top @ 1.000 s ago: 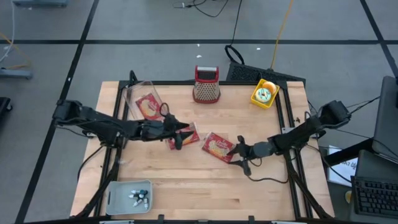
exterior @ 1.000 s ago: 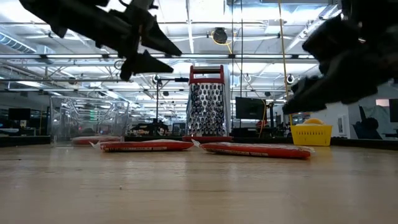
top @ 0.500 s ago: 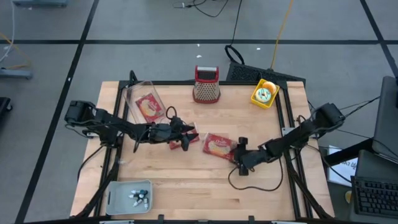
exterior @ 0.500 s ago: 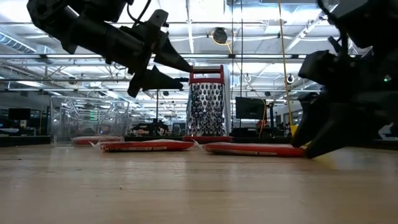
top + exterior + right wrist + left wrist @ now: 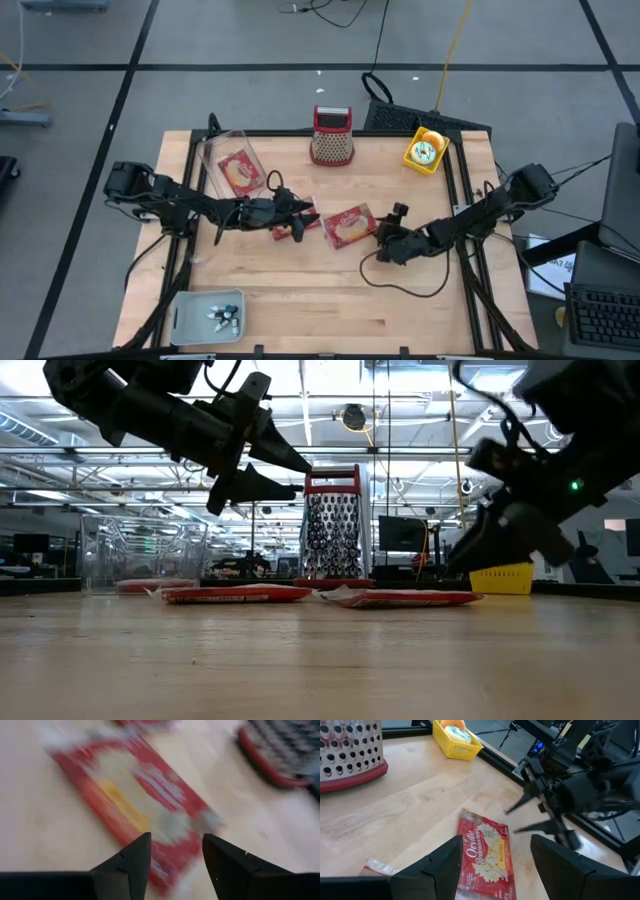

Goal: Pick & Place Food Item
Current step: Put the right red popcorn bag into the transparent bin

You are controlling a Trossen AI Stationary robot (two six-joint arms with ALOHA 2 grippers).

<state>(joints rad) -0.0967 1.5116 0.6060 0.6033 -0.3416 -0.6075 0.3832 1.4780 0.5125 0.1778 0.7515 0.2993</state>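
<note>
A red popcorn packet (image 5: 347,225) lies flat on the wooden table near its middle. My right gripper (image 5: 383,238) stands open at that packet's right end, fingers slanting down (image 5: 175,842). A second red packet (image 5: 312,219) lies flat just left of the first. My left gripper (image 5: 303,222) hangs open above this one, clear of it in the low view (image 5: 290,470), and it points toward the middle packet (image 5: 487,855). A third packet (image 5: 238,172) lies inside a clear container at the far left. My right gripper has its open fingers (image 5: 132,857) at the middle packet's right end (image 5: 165,865), slanting down from the table's right. That wrist view is blurred, and in the low view the fingertips (image 5: 460,565) seem just above the packet. Whether they touch it I cannot tell.
A metal grater with a red rim (image 5: 332,135) stands at the far edge. A yellow basket (image 5: 425,150) sits at the far right. A grey tray with small items (image 5: 207,315) sits at the near left. Bare wood lies along the near side.
My right gripper has gone toward the table's far side and tipped against the middle packet's right end. The packet has slid a little toward the far left and turned about. My left gripper has sunk closer to the left packet and stayed open.
</note>
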